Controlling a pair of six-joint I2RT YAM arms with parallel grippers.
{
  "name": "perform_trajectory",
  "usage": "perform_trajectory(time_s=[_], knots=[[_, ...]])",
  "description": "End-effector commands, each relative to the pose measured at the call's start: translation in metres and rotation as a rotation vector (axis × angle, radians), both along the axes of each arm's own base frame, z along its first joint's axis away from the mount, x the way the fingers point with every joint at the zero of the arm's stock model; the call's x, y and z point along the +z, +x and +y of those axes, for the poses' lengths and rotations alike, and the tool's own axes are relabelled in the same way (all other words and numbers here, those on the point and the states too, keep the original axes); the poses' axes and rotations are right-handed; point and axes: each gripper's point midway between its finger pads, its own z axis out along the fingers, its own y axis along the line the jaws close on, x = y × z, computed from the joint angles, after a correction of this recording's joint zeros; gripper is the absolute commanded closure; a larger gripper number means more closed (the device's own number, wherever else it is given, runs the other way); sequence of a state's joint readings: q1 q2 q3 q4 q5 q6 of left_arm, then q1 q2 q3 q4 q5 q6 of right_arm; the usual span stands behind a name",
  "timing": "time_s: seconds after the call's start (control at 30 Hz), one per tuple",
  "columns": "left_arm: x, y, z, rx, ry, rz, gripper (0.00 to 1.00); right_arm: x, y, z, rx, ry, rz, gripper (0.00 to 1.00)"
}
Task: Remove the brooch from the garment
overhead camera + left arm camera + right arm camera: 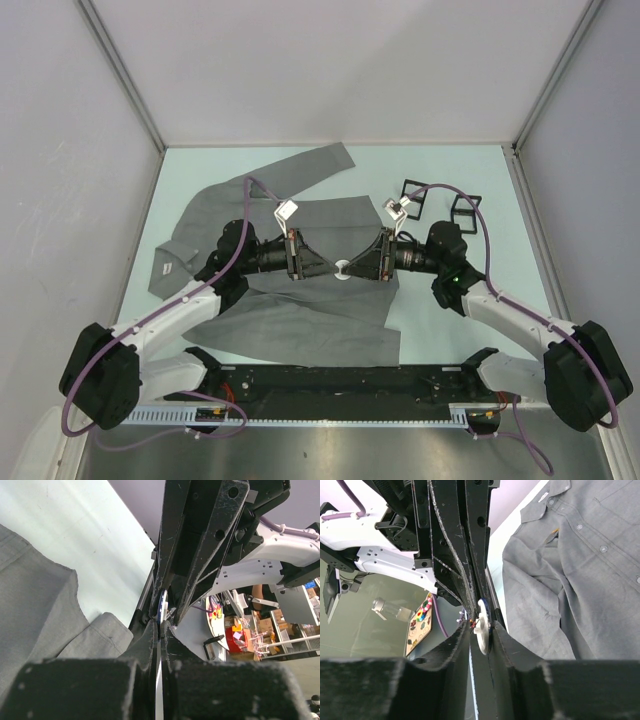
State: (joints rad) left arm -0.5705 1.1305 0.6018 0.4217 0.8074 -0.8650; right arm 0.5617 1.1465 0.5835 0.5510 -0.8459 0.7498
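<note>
The grey garment (300,315) lies spread flat on the pale table, collar to the left; it also shows in the left wrist view (40,615) and in the right wrist view (580,580) with its row of small buttons. The brooch (342,270) is a small white disc with a blue rim, over the middle of the garment. My left gripper (330,268) and right gripper (356,268) meet tip to tip on it from either side. In the left wrist view the brooch (162,607) stands edge-on between my shut left gripper (161,630). In the right wrist view the brooch (483,626) sits between my part-open right gripper (481,622). It is not pinned to the cloth.
Two black wire-frame stands (420,192) (463,210) sit on the table at the back right, beyond the right arm. A white label (165,268) lies at the garment's left edge. Grey walls enclose the table on three sides.
</note>
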Motion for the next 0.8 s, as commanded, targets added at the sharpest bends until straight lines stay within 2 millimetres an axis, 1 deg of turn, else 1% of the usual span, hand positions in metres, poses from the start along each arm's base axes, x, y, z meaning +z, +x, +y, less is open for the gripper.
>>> perform_trajectory(time_s=[0.0, 0.4, 0.43, 0.7, 0.77], knots=[[0.012, -0.004, -0.001, -0.019, -0.034, -0.033, 1.00, 0.007, -0.003, 0.002, 0.017, 0.019, -0.048, 0.75], [0.018, -0.007, -0.001, -0.024, -0.073, -0.009, 1.00, 0.008, -0.001, 0.007, -0.003, 0.022, -0.063, 0.79], [0.020, -0.008, -0.001, -0.027, -0.082, -0.015, 1.00, 0.008, -0.002, 0.008, -0.003, 0.022, -0.066, 0.81], [0.024, -0.011, -0.001, -0.034, -0.107, -0.005, 1.00, 0.005, 0.001, 0.011, -0.042, 0.005, -0.087, 0.84], [0.025, -0.011, 0.000, -0.032, -0.109, -0.008, 1.00, 0.006, 0.001, 0.012, -0.050, 0.005, -0.088, 0.86]])
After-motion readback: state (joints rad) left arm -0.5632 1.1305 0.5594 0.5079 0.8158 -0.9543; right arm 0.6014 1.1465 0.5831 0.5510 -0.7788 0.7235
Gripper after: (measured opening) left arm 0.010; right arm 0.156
